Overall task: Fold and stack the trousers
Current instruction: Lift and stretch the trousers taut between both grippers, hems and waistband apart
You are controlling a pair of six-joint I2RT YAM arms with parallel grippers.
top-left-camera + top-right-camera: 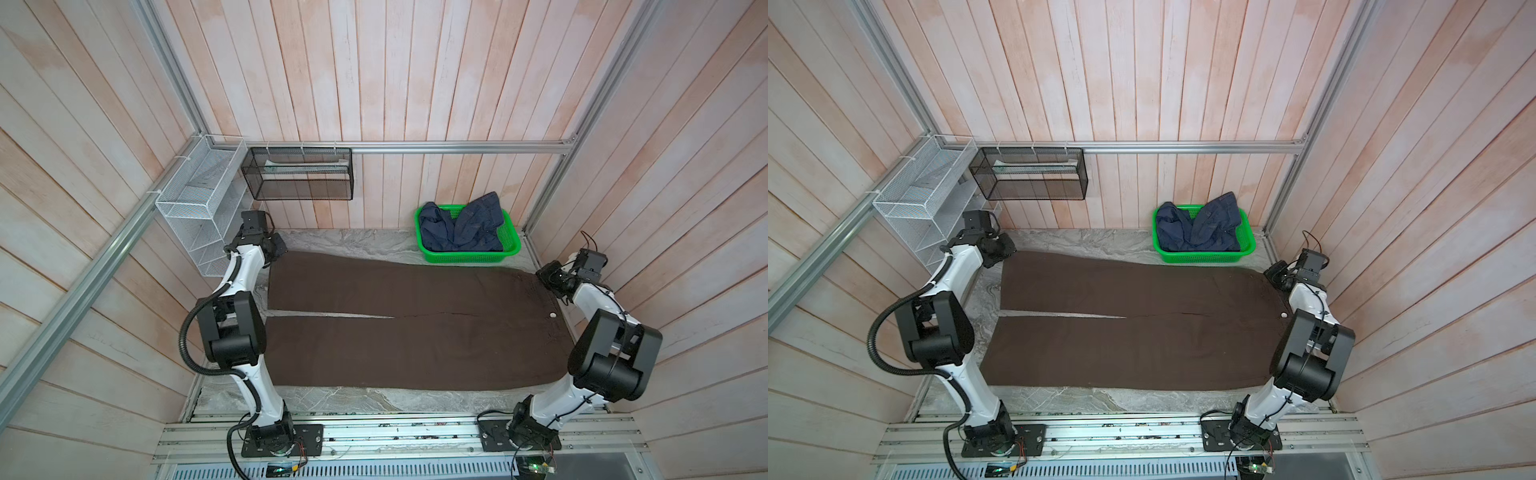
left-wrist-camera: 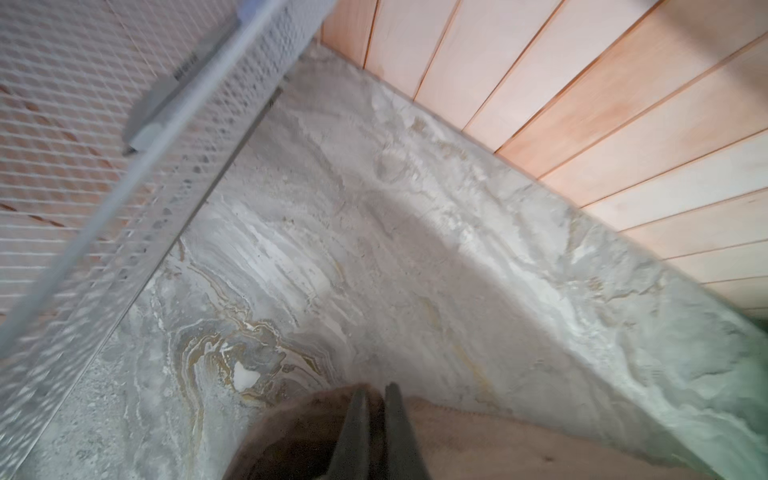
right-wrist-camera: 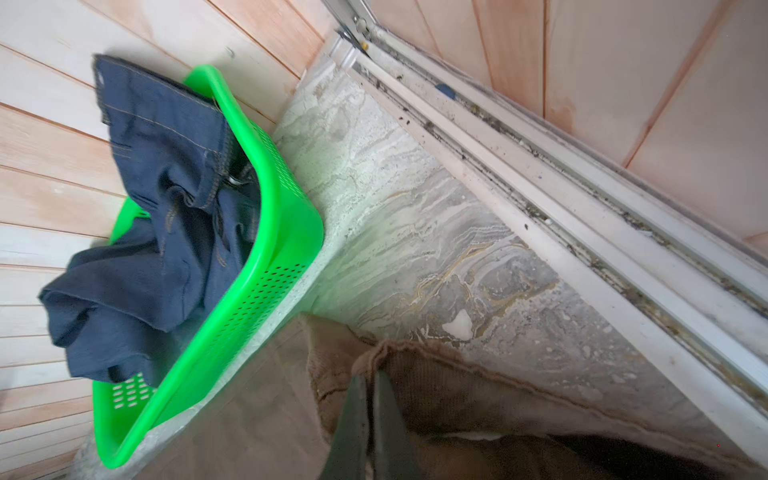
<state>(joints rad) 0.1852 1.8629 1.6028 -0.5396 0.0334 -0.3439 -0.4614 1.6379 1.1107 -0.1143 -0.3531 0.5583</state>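
Between the two pincers, the trousers (image 1: 415, 332) lie spread flat on the marble worktop (image 1: 353, 242), button side up, and both top views take them in whole. Their long axis runs straight from one pincer to the other. The waistband ends at the right pincer (image 1: 545, 277) and the two hems end at the left pincer (image 1: 279, 250), so the legs point away from the right one and toward the left one. A thin wedge of bare worktop shows between the legs, widest at the hems and closing roughly midway between the pincers. A pale button (image 1: 552, 315) sits on the waistband, a little to the near side of the right pincer.

The left pincer is clenched on the far corner of the far leg's hem. Its wrist camera shows the two dark fingers (image 2: 353, 428) standing nearly together with brown cloth bunched round their tips, though that picture is blurred. The right pincer is clenched too, on the far corner of the waistband, where its wrist camera shows the ribbed edge pinched up into a small peak between the fingers (image 3: 349, 424). All the rest of the garment lies on the near side of both pincers.

Just beside the right pincer, on the side toward the left one, a green basket (image 1: 465, 257) stands against the back wall. A navy denim garment (image 1: 457, 230) is heaped in it, partly over the rim. Close behind the left pincer hangs a white wire rack (image 1: 195, 203), and a black mesh basket (image 1: 299, 187) hangs higher up on the back wall.
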